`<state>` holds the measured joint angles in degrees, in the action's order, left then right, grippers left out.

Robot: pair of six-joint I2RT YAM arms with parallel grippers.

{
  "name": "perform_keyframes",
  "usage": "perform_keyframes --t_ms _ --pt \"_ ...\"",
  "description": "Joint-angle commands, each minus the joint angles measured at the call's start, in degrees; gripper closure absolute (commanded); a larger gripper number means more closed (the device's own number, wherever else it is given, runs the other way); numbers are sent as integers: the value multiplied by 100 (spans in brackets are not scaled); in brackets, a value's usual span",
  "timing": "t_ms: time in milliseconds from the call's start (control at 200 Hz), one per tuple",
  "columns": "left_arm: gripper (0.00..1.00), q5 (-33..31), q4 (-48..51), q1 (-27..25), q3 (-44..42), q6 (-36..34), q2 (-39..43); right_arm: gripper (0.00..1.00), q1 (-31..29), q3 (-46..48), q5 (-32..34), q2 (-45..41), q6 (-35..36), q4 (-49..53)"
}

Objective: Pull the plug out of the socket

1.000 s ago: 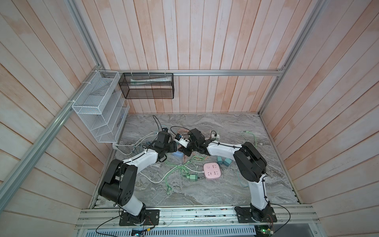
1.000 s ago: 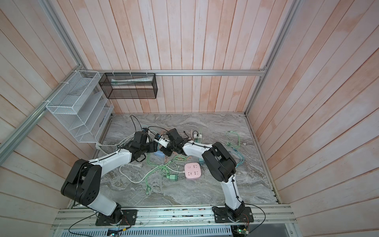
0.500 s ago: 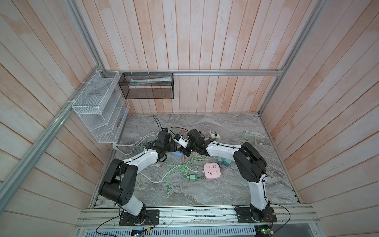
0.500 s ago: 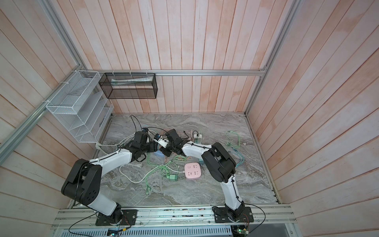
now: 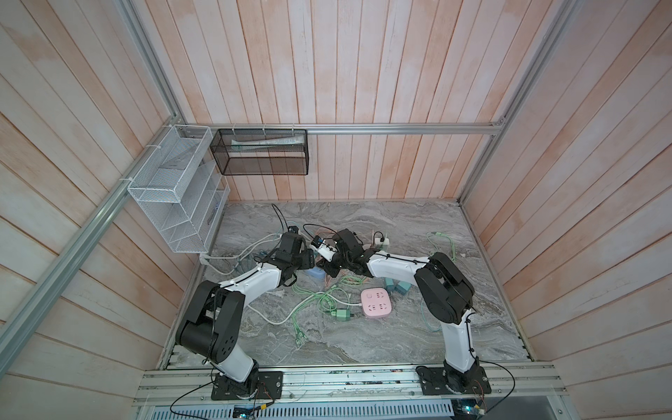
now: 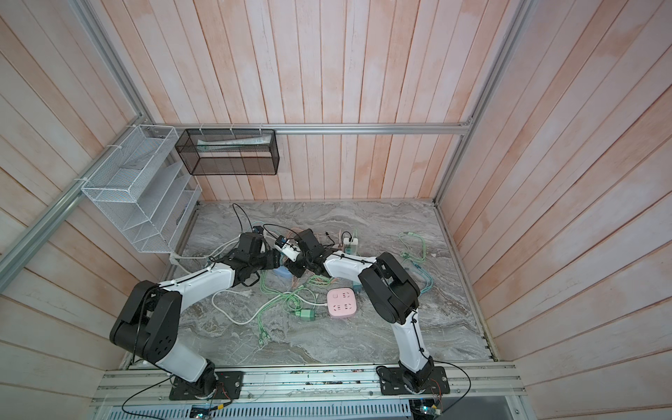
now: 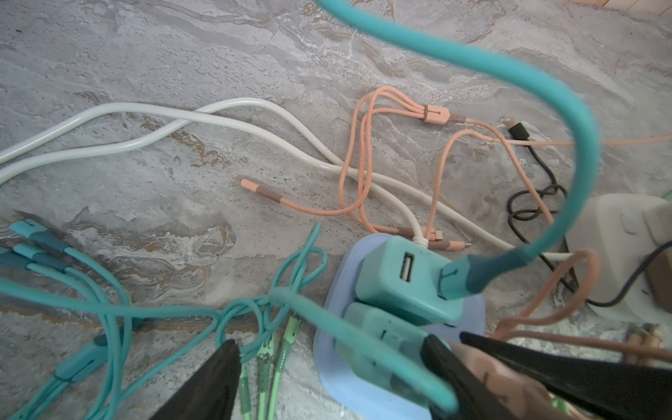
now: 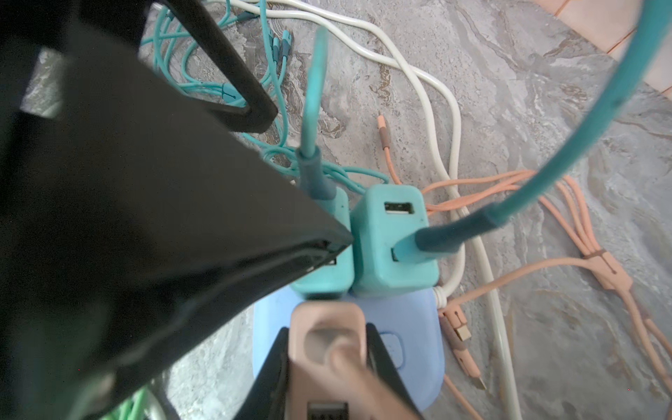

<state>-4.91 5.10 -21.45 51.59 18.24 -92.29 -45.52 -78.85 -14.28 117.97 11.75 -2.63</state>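
Risk: right gripper (image 8: 329,363) clenched on peach plug (image 8: 327,323), left gripper (image 7: 332,347) spread, one finger (image 8: 218,236) pinning teal charger (image 8: 327,280); blue socket (image 8: 411,327) could lift along if that slips.

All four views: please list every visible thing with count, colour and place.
table: one, grey marble, under everything.
blue socket: one, light blue, table centre.
teal chargers: two, teal, plugged into the blue socket.
peach plug: one, peach, over the blue socket.
pink socket: one, pink, nearer the front.
white socket: one, white, toward the back.
green plug: one, green, beside the pink socket.
cables: several, white, peach, teal, green, black, tangled on the table.
wire rack: one, white, left wall.
mesh basket: one, black, back wall.
left gripper: one, black, open beside the teal chargers.
right gripper: one, black, shut on the peach plug.
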Motion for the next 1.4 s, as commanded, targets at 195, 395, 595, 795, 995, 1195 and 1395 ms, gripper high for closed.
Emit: perform_keyframes --t_ms 195,395,595,795,995,1195,1395 --pt "20 -217 865 12 -168 -78 -316 100 172 -150 -135 -312 -295 -232" --pt "20 -212 861 -3 -167 -79 -318 100 147 -207 -139 -302 -265 -249" --pt "20 -212 878 0 -150 -75 -348 100 -146 -185 361 -368 205 -18" --pt "20 -212 889 1 -141 -80 -357 100 -159 86 811 -541 244 -298" --pt "20 -226 888 -7 -158 -71 -341 100 61 -43 460 -492 -93 -326" --pt "20 -222 896 -13 -141 -70 -355 100 164 -178 54 -418 -373 -274" --pt "20 -239 908 -25 -132 -69 -368 100 108 -343 111 -294 -351 -122"
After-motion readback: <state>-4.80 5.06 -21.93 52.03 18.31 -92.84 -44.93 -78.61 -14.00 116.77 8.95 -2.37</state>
